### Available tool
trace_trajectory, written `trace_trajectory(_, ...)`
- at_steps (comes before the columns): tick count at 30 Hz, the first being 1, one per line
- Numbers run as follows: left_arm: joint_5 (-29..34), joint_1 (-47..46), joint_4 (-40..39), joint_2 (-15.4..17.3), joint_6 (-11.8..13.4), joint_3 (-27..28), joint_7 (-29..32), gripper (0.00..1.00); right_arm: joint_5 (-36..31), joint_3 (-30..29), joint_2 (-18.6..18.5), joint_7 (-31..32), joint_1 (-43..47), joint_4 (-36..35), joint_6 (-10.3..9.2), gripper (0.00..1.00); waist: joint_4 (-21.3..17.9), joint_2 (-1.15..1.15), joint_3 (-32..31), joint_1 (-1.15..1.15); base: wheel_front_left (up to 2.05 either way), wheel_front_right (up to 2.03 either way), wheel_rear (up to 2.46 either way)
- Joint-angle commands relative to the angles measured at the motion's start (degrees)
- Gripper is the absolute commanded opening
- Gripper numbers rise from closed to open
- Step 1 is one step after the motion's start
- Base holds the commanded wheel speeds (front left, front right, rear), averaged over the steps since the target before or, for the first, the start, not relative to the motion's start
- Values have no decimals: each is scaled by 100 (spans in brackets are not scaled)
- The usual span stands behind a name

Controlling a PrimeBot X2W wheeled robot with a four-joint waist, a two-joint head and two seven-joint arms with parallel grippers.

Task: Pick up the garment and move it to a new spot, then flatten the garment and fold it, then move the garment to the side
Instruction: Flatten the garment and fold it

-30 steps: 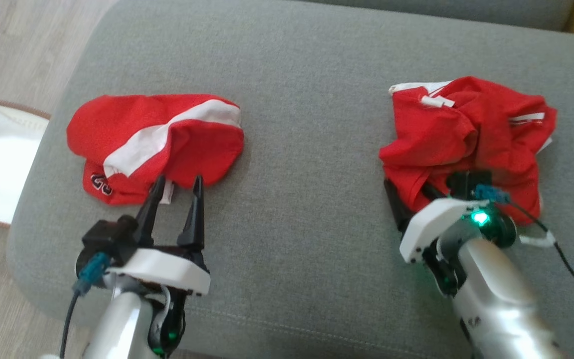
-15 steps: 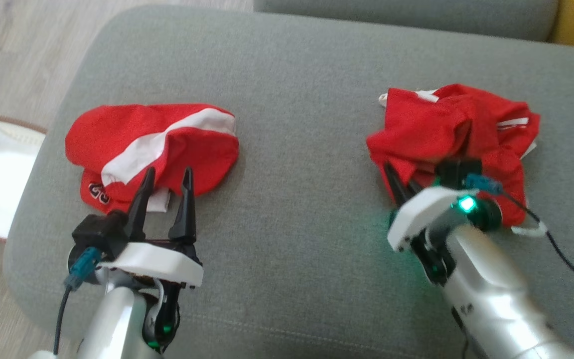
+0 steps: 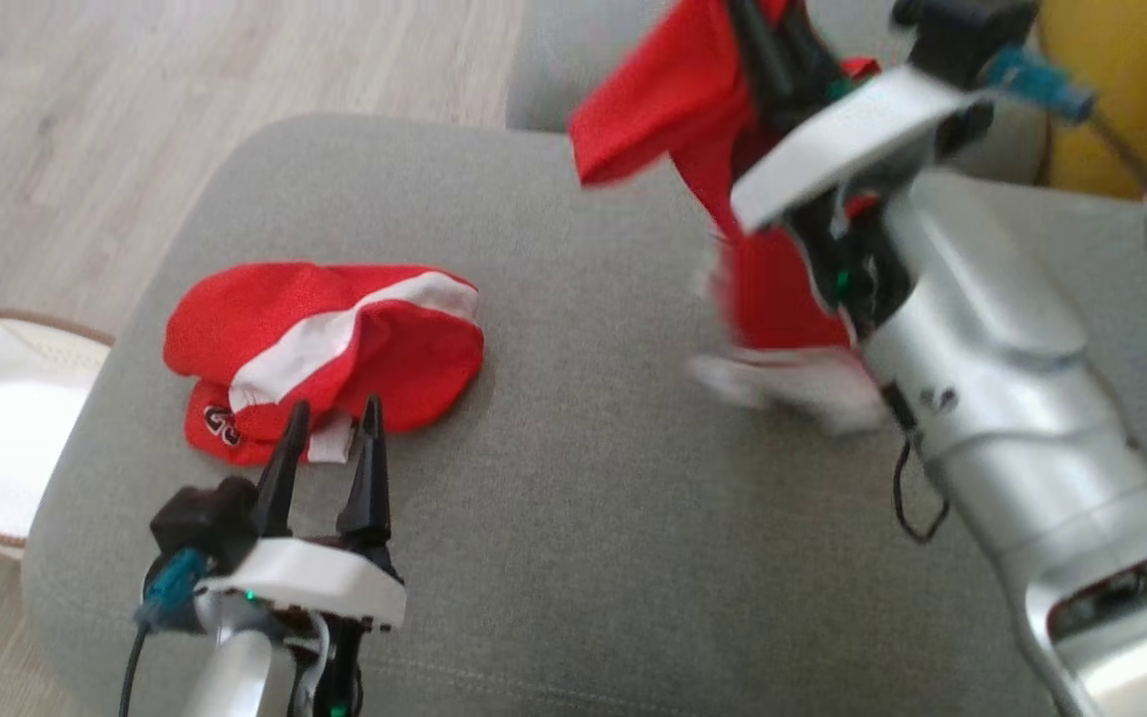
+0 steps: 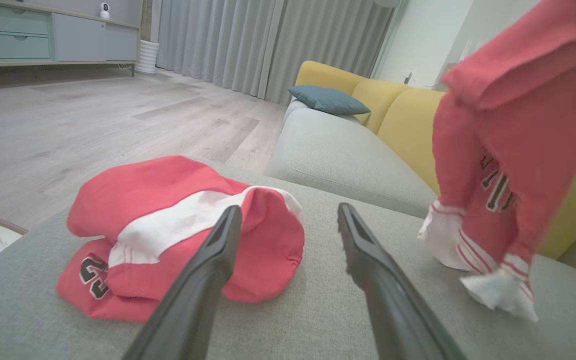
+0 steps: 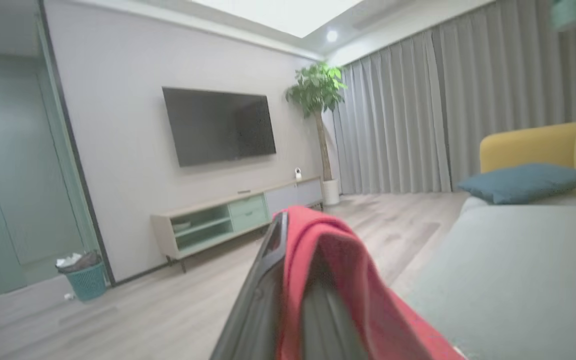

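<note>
One red garment [image 3: 673, 119] now hangs lifted at 1 o'clock in head view, pinched in the right tool [image 3: 768, 40], whose fingers are closed on the cloth. 1 s ago it lay crumpled on the grey sofa cushion [image 3: 583, 518] w/ that tool pressed into it. Its white hem is blurred, low near the cushion; can't tell if it touches. Left tool [image 3: 335, 406] sits at 7 o'clock, fingers wide apart and empty, tips at the edge of a 2nd red garment [image 3: 325, 339] lying at 9 o'clock, same as before. Head camera has shifted too.
</note>
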Motion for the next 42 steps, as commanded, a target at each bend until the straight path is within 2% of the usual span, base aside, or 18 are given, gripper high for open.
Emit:
trace_trajectory(1, -12, -152, -209, 19, 25, 200, -30, 100, 224, -18, 91, -111, -438, -292, -4, 0, -18, 0, -163, 0, 0, 0, 0)
trace_trajectory(4, 8, -26, -263, 19, 63, 295, -30, 100, 301, -259, 91, -267, -809, -232, -4, 0, -129, 0, -228, 0, 0, 0, 0)
trace_trajectory(8, -5, 51, -367, 19, 83, 353, -30, 100, 115, -879, -29, -348, -995, 229, -4, 0, -339, 0, -161, 0, 0, 0, 0)
trace_trajectory(12, -24, 20, -424, 18, 72, 307, -30, 100, -118, -1358, -564, -149, -684, 757, -4, 0, -540, 0, -26, 0, 0, 0, 0)
trace_trajectory(19, 5, -105, -440, 18, 49, 251, -30, 100, -481, -2176, -1575, 312, 441, 1670, -4, 0, -824, 0, 232, 0, 0, 0, 0)
trace_trajectory(20, 19, -118, -435, 18, 41, 260, -30, 100, -617, -2319, -1685, 385, 552, 1914, -4, 17, -869, 0, 265, 0, 0, 0, 0)
trace_trajectory(21, 33, -133, -425, 18, 32, 270, -30, 100, -785, -2430, -1766, 438, 638, 2145, -4, 93, -907, 0, 287, 0, 0, 0, 0)
trace_trajectory(22, 42, -146, -415, 18, 23, 281, -30, 100, -896, -2570, -1785, 477, 690, 2357, -4, 100, -947, 0, 299, 0, 0, 0, 0)
trace_trajectory(25, 59, -164, -396, 18, 9, 307, -30, 100, -1115, -2806, -1767, 394, 718, 2624, -4, 100, -1030, 0, 311, 0, 0, 0, 0)
trace_trajectory(29, 101, -190, -376, 18, -12, 381, -30, 100, -1680, -3084, -1642, -20, 672, 2837, -4, 100, -1208, 0, 291, 0, 0, 0, 0)
trace_trajectory(33, 108, -208, -359, 18, -32, 431, -30, 100, -2195, -3240, -1291, -470, 660, 2574, -4, 100, -1328, 0, 189, 0, 0, 0, 0)
trace_trajectory(34, 107, -203, -360, 18, -36, 429, -30, 100, -2300, -3236, -1159, -540, 701, 2400, -4, 100, -1345, 0, 159, 0, 0, 0, 0)
trace_trajectory(35, 110, -195, -368, 18, -44, 406, -30, 100, -2429, -3205, -868, -629, 868, 1937, -4, 100, -1358, 0, 96, 0, 0, 0, 0)
trace_trajectory(38, 90, -159, -405, 18, -33, 359, -30, 100, -2597, -3014, -434, -683, 1378, 1050, -4, 100, -1354, 0, 15, 0, 0, 0, 0)
trace_trajectory(42, 49, -97, -462, 18, -10, 273, -30, 100, -2529, -2521, -57, -687, 2365, -145, -4, 100, -1312, 0, -20, 0, 0, 0, 0)
